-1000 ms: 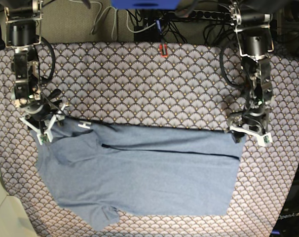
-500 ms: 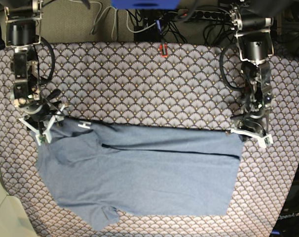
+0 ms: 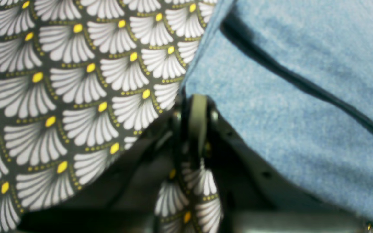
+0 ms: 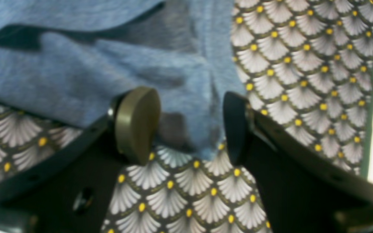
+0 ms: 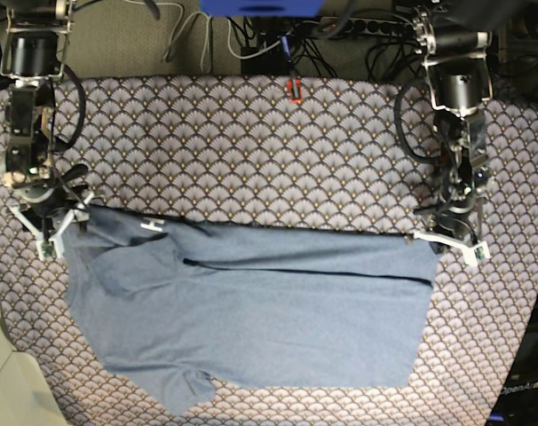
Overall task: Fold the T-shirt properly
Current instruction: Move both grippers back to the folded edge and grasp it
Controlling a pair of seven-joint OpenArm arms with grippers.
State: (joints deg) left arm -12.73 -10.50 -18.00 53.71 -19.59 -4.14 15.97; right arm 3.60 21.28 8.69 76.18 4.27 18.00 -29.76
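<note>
The slate-blue T-shirt [image 5: 251,319] lies flat on the tablecloth, folded lengthwise, with a bit of white lettering [image 5: 150,225] near its top left. My right gripper [image 5: 45,226] sits at the shirt's top left corner. In the right wrist view it [image 4: 186,129] is open, and the shirt corner [image 4: 180,74] lies loose between the fingers. My left gripper [image 5: 447,238] is at the shirt's top right corner. In the left wrist view it [image 3: 197,106] has its jaws pressed together right on the shirt's edge [image 3: 303,97].
The scallop-patterned tablecloth [image 5: 251,142] covers the whole table. A small red object [image 5: 294,90] lies at the far edge, with cables behind it. A cream surface [image 5: 3,382] borders the lower left. The cloth's edge shows in the right wrist view [image 4: 372,97].
My right gripper has moved outward, away from the shirt's middle. My left gripper has shifted only slightly. The shirt has stayed in place.
</note>
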